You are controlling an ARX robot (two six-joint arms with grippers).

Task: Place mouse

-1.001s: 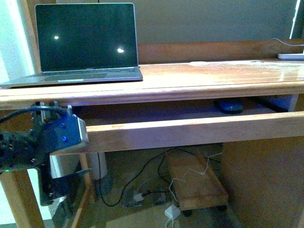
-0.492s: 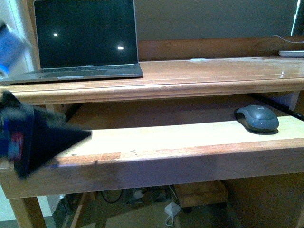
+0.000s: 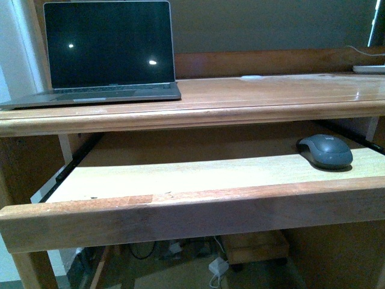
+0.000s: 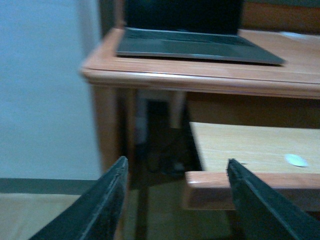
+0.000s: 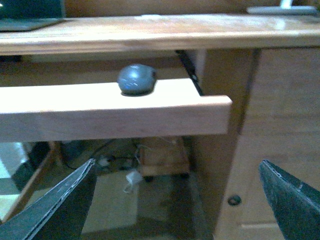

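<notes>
dark grey mouse (image 3: 325, 151) sits at the right end of the pull-out shelf (image 3: 180, 174) under your counter (image 3: 240, 96); your left tool (image 4: 176, 162) and right tool (image 5: 177, 164) both hang spread wide, gripping nothing.

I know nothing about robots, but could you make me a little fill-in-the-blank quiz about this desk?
1. The mouse lies at the ___ end of the pull-out tray.
2. The laptop on the desk top has its lid ___.
3. The right fingers stand apart and hold ___.

Missing words: right; open; nothing.
</notes>
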